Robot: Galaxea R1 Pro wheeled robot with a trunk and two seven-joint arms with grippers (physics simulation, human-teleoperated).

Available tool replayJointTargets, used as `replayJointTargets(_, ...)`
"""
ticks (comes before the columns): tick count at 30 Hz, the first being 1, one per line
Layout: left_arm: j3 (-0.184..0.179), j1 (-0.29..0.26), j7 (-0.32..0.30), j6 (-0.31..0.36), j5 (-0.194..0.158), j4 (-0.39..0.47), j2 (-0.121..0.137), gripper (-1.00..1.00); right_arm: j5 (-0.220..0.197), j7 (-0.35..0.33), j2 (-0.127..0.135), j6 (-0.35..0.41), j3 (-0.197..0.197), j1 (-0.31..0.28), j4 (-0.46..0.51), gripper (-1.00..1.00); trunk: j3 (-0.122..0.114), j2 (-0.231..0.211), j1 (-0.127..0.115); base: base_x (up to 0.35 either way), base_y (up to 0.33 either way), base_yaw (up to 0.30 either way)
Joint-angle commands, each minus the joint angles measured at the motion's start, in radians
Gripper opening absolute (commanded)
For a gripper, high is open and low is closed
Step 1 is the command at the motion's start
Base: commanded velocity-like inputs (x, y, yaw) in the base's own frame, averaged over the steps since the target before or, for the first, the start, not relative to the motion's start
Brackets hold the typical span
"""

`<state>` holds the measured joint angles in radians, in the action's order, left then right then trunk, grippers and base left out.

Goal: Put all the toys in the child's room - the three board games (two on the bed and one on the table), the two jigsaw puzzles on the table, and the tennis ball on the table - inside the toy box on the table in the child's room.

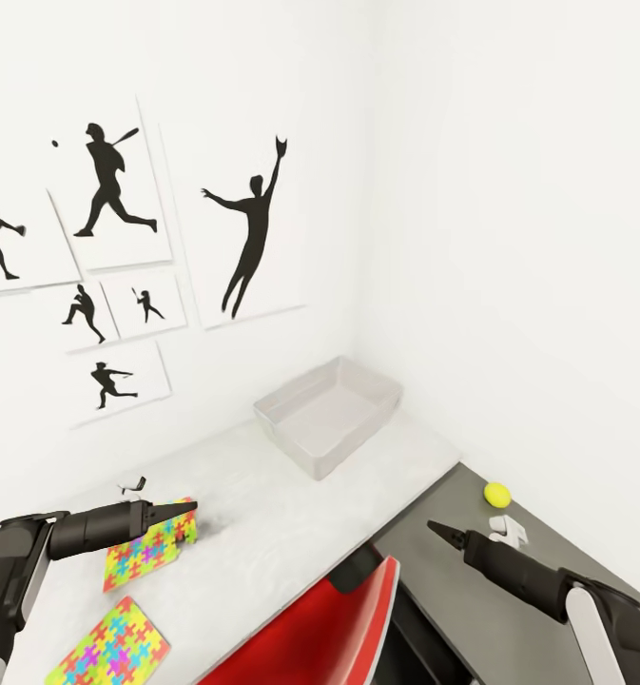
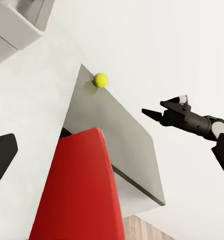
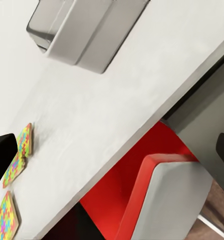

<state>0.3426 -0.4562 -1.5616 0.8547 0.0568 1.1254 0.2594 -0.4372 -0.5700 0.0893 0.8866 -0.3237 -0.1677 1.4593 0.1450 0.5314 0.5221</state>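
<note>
The pale grey toy box (image 1: 329, 414) stands empty at the far end of the light-grey table (image 1: 262, 533), in the corner of the child's room. Two jigsaw puzzles lie flat near the front left, one (image 1: 148, 554) just under my left gripper (image 1: 188, 509) and the other (image 1: 110, 649) closer to me. My left gripper is open and holds nothing. The tennis ball (image 1: 496, 493) rests on the lower dark shelf by the wall. My right gripper (image 1: 438, 528) hovers open over that shelf, a little short of the ball. The board games and the bed are out of view.
A red chair (image 1: 329, 628) is pushed in at the table's front edge between my arms. The dark grey shelf unit (image 1: 453, 590) joins the table on the right, white walls close behind it. Black sports-silhouette pictures (image 1: 248, 228) hang on the left wall.
</note>
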Motion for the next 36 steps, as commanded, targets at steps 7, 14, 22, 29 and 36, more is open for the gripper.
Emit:
replayJointTargets(7, 0.001, -0.001, -0.008, 0.01, 0.006, 0.001, 0.0, 1.0, 0.0, -0.005, 0.0, 0.006, -0.002, -0.001, -0.02, 1.0, 0.002, 0.002, 0.001, 0.085, 0.0, 0.0)
replayJointTargets(14, 0.001, -0.001, -0.008, 0.01, 0.006, 0.001, 0.0, 1.0, 0.001, -0.005, 0.0, 0.006, -0.002, -0.001, -0.023, 1.0, 0.002, 0.002, 0.001, 0.012, 0.0, 0.0)
replayJointTargets(22, 0.001, -0.001, -0.007, 0.01, 0.006, 0.001, -0.001, 1.0, 0.002, -0.005, 0.0, 0.006, -0.002, -0.001, -0.023, 1.0, 0.002, 0.002, 0.001, 0.095, 0.0, 0.0)
replayJointTargets(29, 0.001, -0.001, -0.008, 0.01, 0.006, 0.001, -0.002, 1.0, 0.002, -0.005, 0.0, 0.006, -0.002, -0.001, -0.023, 1.0, 0.002, 0.002, 0.001, 0.039, 0.0, 0.0)
replayJointTargets(36, 0.0, -0.001, -0.008, 0.01, 0.006, 0.001, -0.002, 1.0, 0.0, -0.005, 0.0, 0.007, -0.002, -0.001, -0.023, 1.0, 0.002, 0.002, 0.001, 0.004, 0.0, 0.0)
